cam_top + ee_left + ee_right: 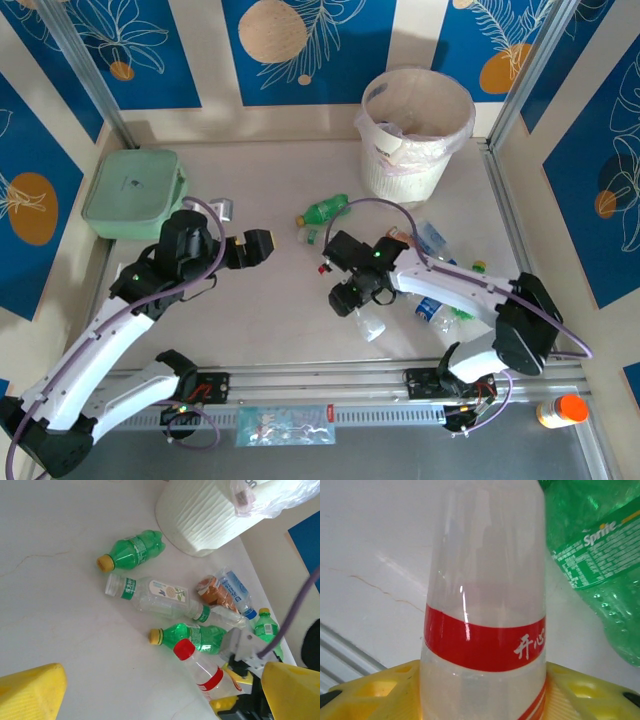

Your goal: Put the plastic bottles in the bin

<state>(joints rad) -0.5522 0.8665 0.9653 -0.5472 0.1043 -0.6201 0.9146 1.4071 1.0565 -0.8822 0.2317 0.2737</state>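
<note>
Right gripper is on the red-banded bottle, fingers pinching its clear body from both sides just below the band. I'm taking it across the width because that's the only span those fingers can bridge. It sits mid-table, right of centre, at the left edge of the bottle heap beside a green Sprite bottle. The long axis runs diagonally, red cap far-left and base near-right. The bin waits farther back. Left gripper hangs to the left, spread wide and empty, out of the way.
</note>
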